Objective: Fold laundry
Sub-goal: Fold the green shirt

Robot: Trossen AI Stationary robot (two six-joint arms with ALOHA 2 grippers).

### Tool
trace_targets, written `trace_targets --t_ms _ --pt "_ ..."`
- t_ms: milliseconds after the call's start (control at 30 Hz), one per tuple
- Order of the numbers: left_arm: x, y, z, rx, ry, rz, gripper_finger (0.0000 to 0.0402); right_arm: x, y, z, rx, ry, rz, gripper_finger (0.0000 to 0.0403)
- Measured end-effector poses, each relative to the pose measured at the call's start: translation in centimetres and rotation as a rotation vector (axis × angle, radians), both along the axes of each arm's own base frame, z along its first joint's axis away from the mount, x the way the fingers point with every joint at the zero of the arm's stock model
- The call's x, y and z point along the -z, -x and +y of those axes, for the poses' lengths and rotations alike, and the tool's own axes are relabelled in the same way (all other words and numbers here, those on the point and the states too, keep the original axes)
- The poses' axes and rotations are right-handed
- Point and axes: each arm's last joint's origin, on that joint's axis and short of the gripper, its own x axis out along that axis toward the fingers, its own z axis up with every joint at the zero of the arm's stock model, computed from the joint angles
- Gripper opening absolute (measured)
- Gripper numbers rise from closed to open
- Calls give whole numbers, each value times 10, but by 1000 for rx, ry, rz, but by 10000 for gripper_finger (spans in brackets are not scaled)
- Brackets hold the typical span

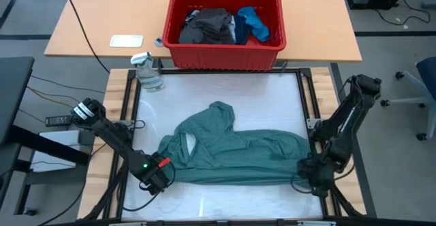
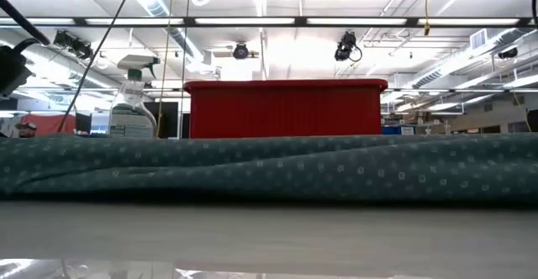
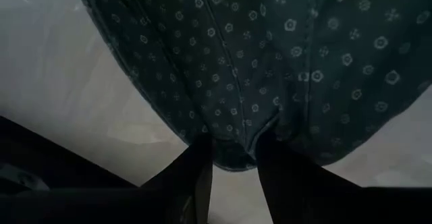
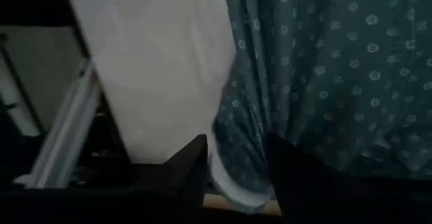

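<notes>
Pinching the teal-green shirt (image 1: 238,154) hem, left end effector (image 3: 235,158) and right end effector (image 4: 236,166)

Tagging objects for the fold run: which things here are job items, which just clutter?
Job: teal shirt on the table, gripped by left gripper and right gripper; clothes in the bin.
Clutter: red bin, spray bottle, white card.

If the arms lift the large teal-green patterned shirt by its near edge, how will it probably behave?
The large teal-green patterned shirt lies rumpled in soft folds, so it will probably hang limp and sag between the left gripper and right gripper. The fingers pinch only thin cloth, so it seems light, though it might slip.
</notes>
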Motion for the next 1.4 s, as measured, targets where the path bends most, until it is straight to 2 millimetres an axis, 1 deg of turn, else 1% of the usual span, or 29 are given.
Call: trace_targets --t_ms 133,267,333,467,533,600,667,767,900,1000,1133,1233,1300,1400 --pt "-3 -1 1 -66 2 16 116 -8 1 -6 -1 -27 -39 160" --pt "-24 -1 0 -141 30 -19 116 -14 1 -9 -9 -47 -117 160" --pt "-39 0 1 -158 17 -87 116 -19 -2 -13 20 -43 -199 160" --pt "-65 -1 10 -223 -10 -305 116 -26 -13 -26 147 39 -392 160" --pt "-74 -3 17 -267 -9 -397 116 -27 -20 -34 220 83 -438 160" --pt "-80 -8 24 -314 -3 -449 116 -28 -27 -41 276 106 -453 160" --pt "-81 -16 32 -378 4 -473 116 -28 -36 -45 314 117 -471 160" --pt "-80 -35 40 -459 2 -554 116 -28 -48 -50 354 130 -517 160" --pt "-73 -63 44 -475 4 -689 116 -28 -61 -51 360 112 -545 160" --pt "-71 -77 46 -481 27 -752 117 -26 -65 -48 337 63 -518 160" --pt "-71 -79 48 -483 24 -758 130 -25 -64 -44 340 37 -503 160" --pt "-71 -75 55 -474 -16 -722 151 -28 -68 -46 394 70 -574 160" --pt "-70 -75 62 -448 -53 -701 166 -29 -78 -52 412 117 -649 160" --pt "-66 -73 80 -407 -138 -630 190 -27 -105 -67 480 159 -718 160"
